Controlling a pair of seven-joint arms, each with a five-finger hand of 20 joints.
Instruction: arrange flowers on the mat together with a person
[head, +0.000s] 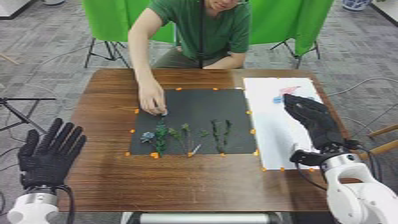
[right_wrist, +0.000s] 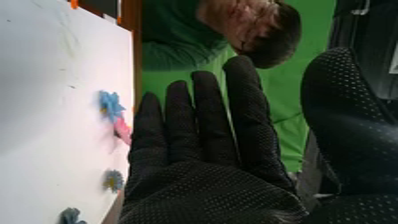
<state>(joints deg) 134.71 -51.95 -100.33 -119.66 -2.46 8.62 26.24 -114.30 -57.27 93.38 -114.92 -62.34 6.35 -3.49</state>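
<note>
Head view: person's hand (head: 152, 101) at far end of the leafy stem (head: 161, 138) on the black mat (head: 191, 106), that stem's long axis running near to far; robot's left hand (head: 48, 159) open and empty, right hand (head: 311, 116) also released, fingers straight, by the white mat (head: 277, 135). Blue flower (right_wrist: 110, 104) and pink flower (right_wrist: 122, 129) lie together on the white mat, likely light, soft-petalled, easily crushed, so pinch low under the head. Blue head looks roundish, pink one long, pointing direction hard to call from here.
</note>
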